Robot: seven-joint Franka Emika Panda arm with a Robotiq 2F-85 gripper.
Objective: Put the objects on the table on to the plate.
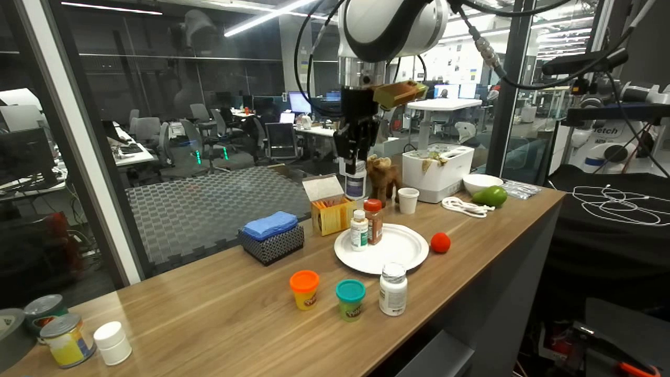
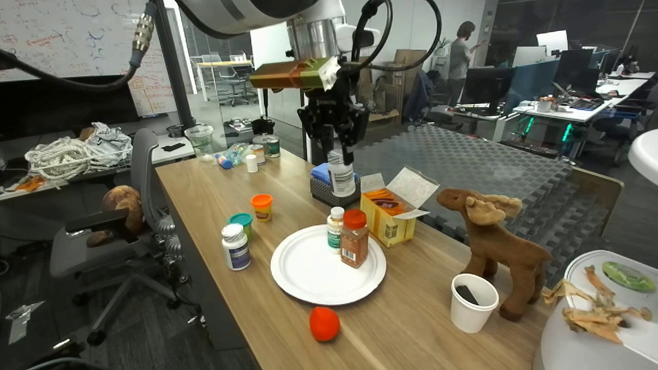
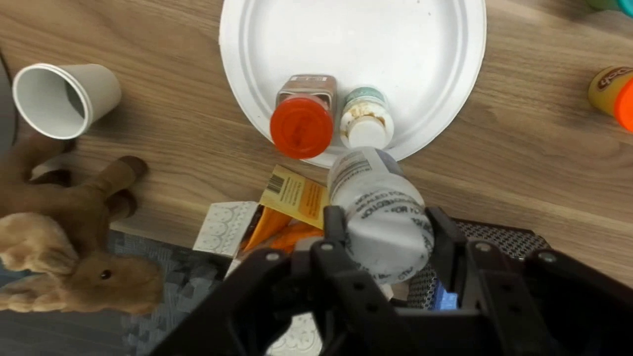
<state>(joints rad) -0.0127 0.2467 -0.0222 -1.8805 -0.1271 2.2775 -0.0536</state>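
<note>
Wood-grain tabletop (image 1: 209,309), gripper (image 3: 387,222) with fingers (image 3: 335,225) clasping white bottle (image 2: 342,180), raised above tabletop, red-capped jar (image 2: 354,242) and green-labelled bottle (image 2: 334,234) upright on plate (image 2: 311,277), plate cropped in wrist view, held bottle's print partly legible.

Plate (image 2: 303,275), white; spice jar (image 2: 353,241), red lid above reddish-brown contents; green-labelled bottle (image 1: 359,233), white-capped. Held supplement bottle (image 3: 380,198), white, with dark lettering around its seal; gripper (image 2: 337,151), black. Standing supplement bottle (image 2: 236,249), white with a purple-blue label. Orange-lidded Play-Doh tub (image 1: 304,290), yellow-bodied; teal-lidded Play-Doh tub (image 1: 350,299), green-bodied. Tomato-like object (image 2: 324,324), red. Carton (image 2: 388,226), yellow, its sachets (image 2: 388,203) orange. Plush moose (image 2: 501,249), brown with tan antlers. Basket (image 1: 275,247), finely flecked black and white; cloth (image 1: 270,225), blue.
</note>
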